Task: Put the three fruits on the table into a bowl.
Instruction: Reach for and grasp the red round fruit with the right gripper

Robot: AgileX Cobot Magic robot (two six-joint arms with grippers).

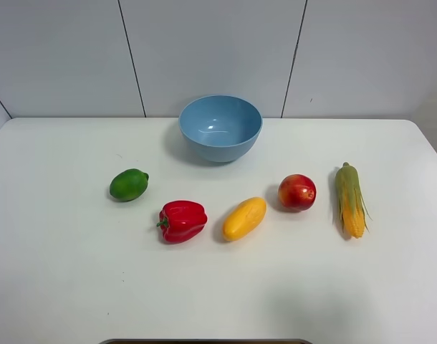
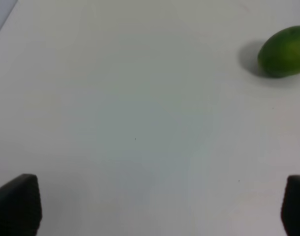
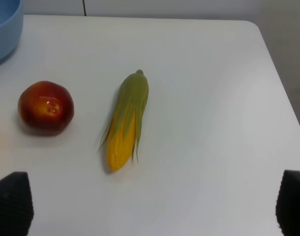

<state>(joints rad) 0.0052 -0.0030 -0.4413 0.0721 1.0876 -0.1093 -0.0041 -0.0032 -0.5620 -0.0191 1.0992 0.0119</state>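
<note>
Fingers: left fingers spread wide, empty, over the bare white desk; right fingers likewise spread, empty.
Fruits: all lie on the desk, none in the round deep light-blue plastic bowl at the back. Small glossy green oval lime, left; oblong yellow-orange mango, middle; round red-and-yellow apple, right.
Risks: smooth, rounded fruits may roll or slip from a pinch; wrong item taken.
Bystanders: red bell pepper just beside the mango, crowding an approach from its left; green-husked yellow corn cob near the apple. Way to the bowl looks unobstructed.
</note>
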